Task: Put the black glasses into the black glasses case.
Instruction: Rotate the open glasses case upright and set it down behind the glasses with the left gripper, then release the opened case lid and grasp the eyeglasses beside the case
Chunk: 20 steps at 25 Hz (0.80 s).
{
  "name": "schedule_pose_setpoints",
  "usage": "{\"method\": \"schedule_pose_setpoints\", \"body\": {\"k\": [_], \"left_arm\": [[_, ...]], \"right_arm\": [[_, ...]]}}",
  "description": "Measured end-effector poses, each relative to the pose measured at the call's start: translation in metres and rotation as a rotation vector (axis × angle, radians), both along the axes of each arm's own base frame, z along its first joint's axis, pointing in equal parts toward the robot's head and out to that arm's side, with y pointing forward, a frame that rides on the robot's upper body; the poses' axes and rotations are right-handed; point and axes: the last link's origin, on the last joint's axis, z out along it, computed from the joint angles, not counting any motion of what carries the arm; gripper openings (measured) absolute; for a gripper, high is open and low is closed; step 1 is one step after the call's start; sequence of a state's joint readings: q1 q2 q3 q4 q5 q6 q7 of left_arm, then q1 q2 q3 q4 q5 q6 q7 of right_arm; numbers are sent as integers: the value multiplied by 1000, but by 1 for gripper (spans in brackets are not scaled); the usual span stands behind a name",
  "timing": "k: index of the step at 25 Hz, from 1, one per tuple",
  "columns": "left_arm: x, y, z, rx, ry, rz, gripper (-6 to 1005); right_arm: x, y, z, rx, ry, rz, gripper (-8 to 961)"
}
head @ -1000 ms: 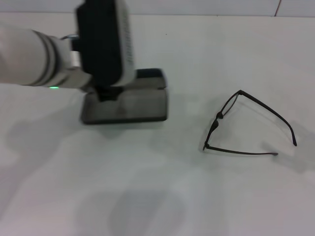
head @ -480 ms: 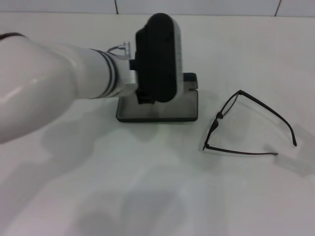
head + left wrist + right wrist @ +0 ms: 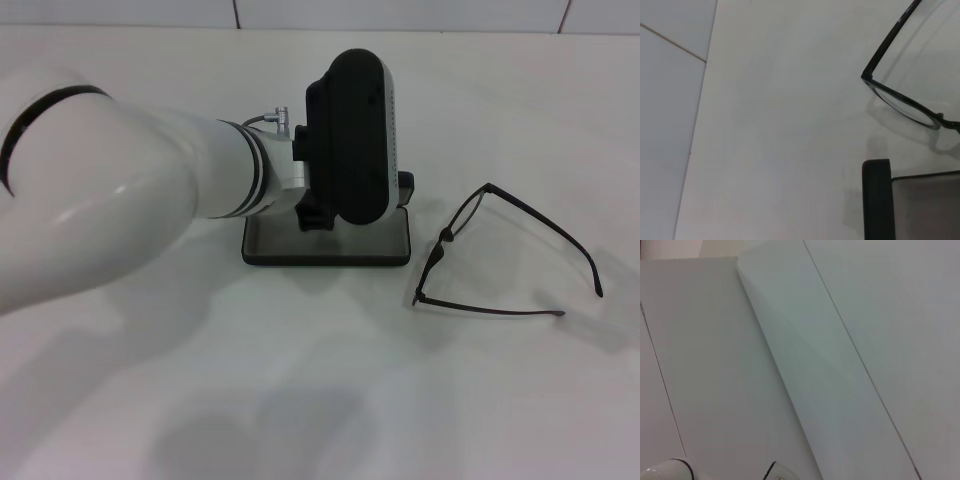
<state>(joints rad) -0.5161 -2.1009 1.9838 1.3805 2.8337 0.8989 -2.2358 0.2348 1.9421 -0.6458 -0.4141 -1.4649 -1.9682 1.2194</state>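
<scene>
Left gripper [image 3: 318, 215] covers the open black glasses case [image 3: 330, 245]; jaw state cannot be told. Black glasses [image 3: 500, 250] lie just beside its right edge, apart, on bare tabletop [image 3: 330, 380].

surface: plain white table [image 3: 330, 400], fills nearly all of the head view; pale wall with seams along the top edge
case: black glasses case [image 3: 330, 245] lies open on the table, centre of frame, grey lining up; upper part hidden behind the left arm
case, left wrist view: one black edge and a strip of grey lining [image 3: 879, 200] at lower right
glasses: black glasses [image 3: 500, 255] rest on the table, right of centre, temples unfolded and pointing right
glasses, left wrist view: lens rim and temple [image 3: 900, 100] at upper right
relation: glasses near the case's right end, apart
</scene>
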Motion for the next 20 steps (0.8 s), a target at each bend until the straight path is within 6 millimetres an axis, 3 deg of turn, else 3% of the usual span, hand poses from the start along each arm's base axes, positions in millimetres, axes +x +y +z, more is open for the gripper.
{"method": "schedule_pose_setpoints", "body": {"k": [12,20], "left_arm": [[2,-5,0,1,-20,3,369],[21,-18,15,16,-75,-37,488]], "right_arm": [[1,7,1,9,-21,-14,839],[-6,24,3,-3,-68,16,819]]}}
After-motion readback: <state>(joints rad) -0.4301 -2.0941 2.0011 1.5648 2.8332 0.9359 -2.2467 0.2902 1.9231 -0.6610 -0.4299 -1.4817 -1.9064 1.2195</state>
